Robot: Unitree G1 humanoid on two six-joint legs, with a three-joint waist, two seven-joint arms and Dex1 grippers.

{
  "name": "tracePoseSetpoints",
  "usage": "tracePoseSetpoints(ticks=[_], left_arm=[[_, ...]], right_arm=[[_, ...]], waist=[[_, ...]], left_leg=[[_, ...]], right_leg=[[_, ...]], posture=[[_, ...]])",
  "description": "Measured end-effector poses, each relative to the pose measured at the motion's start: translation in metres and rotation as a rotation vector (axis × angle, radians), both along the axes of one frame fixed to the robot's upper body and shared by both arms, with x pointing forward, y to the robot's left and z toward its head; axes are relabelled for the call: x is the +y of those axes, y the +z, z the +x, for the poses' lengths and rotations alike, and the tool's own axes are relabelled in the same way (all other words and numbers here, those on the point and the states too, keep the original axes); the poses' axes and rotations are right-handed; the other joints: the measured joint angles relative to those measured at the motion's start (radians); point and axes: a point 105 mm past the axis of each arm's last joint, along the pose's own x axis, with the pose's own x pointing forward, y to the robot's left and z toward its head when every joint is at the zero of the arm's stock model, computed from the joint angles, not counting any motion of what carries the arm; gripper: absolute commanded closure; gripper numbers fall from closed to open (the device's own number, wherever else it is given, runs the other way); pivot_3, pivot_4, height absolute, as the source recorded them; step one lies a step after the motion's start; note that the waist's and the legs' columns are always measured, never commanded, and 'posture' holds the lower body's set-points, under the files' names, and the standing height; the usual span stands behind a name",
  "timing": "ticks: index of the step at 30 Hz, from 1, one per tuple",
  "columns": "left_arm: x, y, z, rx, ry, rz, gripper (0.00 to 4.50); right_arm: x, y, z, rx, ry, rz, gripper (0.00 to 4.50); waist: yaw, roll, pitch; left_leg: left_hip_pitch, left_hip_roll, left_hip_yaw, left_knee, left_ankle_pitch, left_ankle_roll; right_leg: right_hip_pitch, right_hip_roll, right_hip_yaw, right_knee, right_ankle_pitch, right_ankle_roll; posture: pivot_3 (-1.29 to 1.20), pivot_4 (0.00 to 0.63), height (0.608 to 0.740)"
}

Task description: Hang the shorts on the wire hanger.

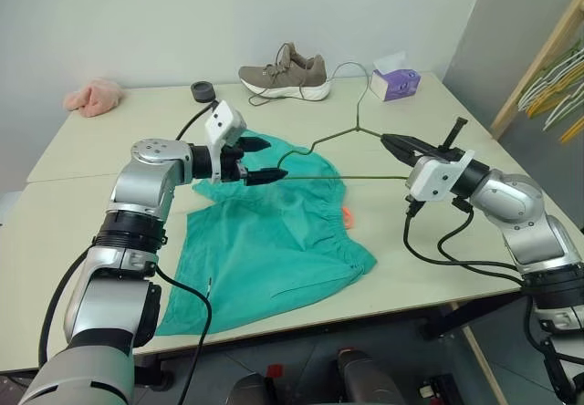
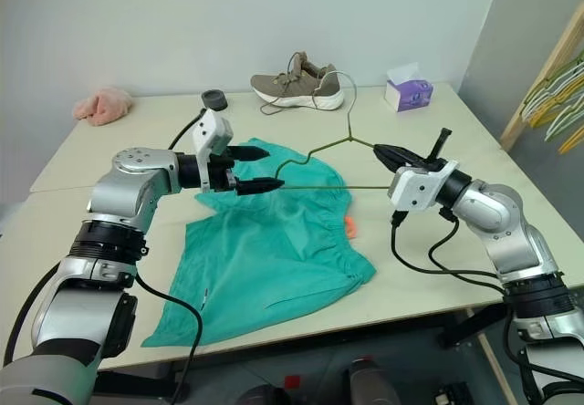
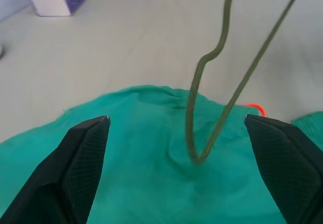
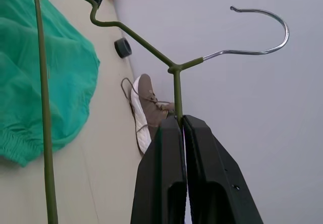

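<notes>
Right gripper [image 4: 182,125]: my two black fingers are pressed together on the wire hanger [image 1: 351,131], pinching one sloping arm just below the twisted neck, and I hold it lifted off the table [image 1: 109,131].
Left gripper [image 3: 176,128]: jaws spread wide and holding nothing; the hanger's far rounded corner sits in the gap between my fingers, touching neither.
Shorts [image 1: 265,241]: they lie flat and rumpled on the table below the hanger, gathered waistband toward my right, a bit of orange drawstring [image 1: 349,215] peeking out beside it.
Step in hand: I judge this is taking the free corner with my left so both hands steady the frame.
How to do it well: close squarely on the bend, not the straight run, so the wire cannot roll; keep the right grip firm so the frame does not swing.
Wire: thin, dull olive-gold, smooth and springy; the hook is bare silvery metal.
Fabric: teal, soft, light, creased, likely to slide on smooth wire.
Elsewhere: a shoe [image 1: 285,74], a tissue box [image 1: 395,80] and a pink fluffy cloth [image 1: 92,97] lie well apart at the far edge.
</notes>
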Motion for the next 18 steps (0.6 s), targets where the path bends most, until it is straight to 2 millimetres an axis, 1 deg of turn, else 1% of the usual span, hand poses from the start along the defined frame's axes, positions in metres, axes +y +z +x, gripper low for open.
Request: tracePoseSetpoints(ticks=[4,8,11,14,15,16,17,18], left_arm=[[-0.007,-0.01,-0.013,0.038,-0.093,0.04,0.0],[-0.008,-0.017,-0.017,0.06,-0.108,0.052,0.0],[-0.009,-0.016,-0.017,0.059,-0.113,0.052,0.6],[-0.01,-0.016,-0.019,0.069,-0.121,0.051,1.5],[-0.011,-0.016,-0.02,0.074,-0.13,0.051,1.81],[-0.011,-0.018,-0.022,0.079,-0.137,0.051,2.02],[-0.012,-0.019,-0.024,0.086,-0.144,0.05,2.39],[-0.012,-0.022,-0.028,0.1,-0.16,0.049,2.66]], right_arm=[[0.009,0.005,-0.004,-0.026,0.051,-0.023,4.48],[0.016,0.008,-0.008,-0.039,0.097,-0.022,4.48],[0.022,0.006,-0.011,-0.028,0.136,-0.013,4.5],[0.026,0.004,-0.014,-0.023,0.16,-0.017,4.5],[0.026,0.004,-0.014,-0.022,0.163,-0.02,4.5],[0.026,0.004,-0.014,-0.021,0.165,-0.021,4.5],[0.027,0.004,-0.014,-0.021,0.166,-0.02,4.5],[0.027,0.004,-0.014,-0.021,0.167,-0.019,4.5]], waist=[[-0.005,0.0,0.0],[-0.006,0.0,0.0],[-0.005,0.0,0.0],[-0.005,0.0,0.0],[-0.005,0.0,0.0],[-0.005,0.0,0.0],[-0.005,0.0,0.0],[-0.006,0.001,0.0]], left_leg=[[0.0,0.0,0.0,0.0,0.0,0.0],[0.0,0.001,-0.001,0.0,0.0,0.0],[0.0,0.0,0.0,0.0,0.0,0.0],[0.0,0.0,0.0,0.0,0.0,0.0],[0.0,0.0,0.0,0.0,0.0,0.0],[0.0,0.0,0.0,0.0,0.0,0.0],[0.0,0.0,0.0,0.0,0.0,0.0],[0.0,0.001,0.0,0.0,0.0,0.0]], right_leg=[[0.0,0.0,0.0,0.0,0.0,0.0],[0.0,0.0,0.0,0.0,0.0,0.0],[0.0,0.0,0.0,0.0,0.0,0.0],[0.0,0.0,0.0,0.0,0.0,0.0],[0.0,0.0,0.0,0.0,0.0,0.0],[0.0,0.0,0.0,0.0,0.0,-0.001],[0.0,0.0,0.0,0.0,0.0,-0.001],[0.0,0.0,0.0,0.0,0.0,-0.001]], posture=[[-0.21,0.1,0.74],[-0.21,0.1,0.74],[-0.21,0.1,0.74],[-0.21,0.101,0.74],[-0.21,0.101,0.74],[-0.21,0.101,0.74],[-0.21,0.102,0.74],[-0.21,0.102,0.74]])
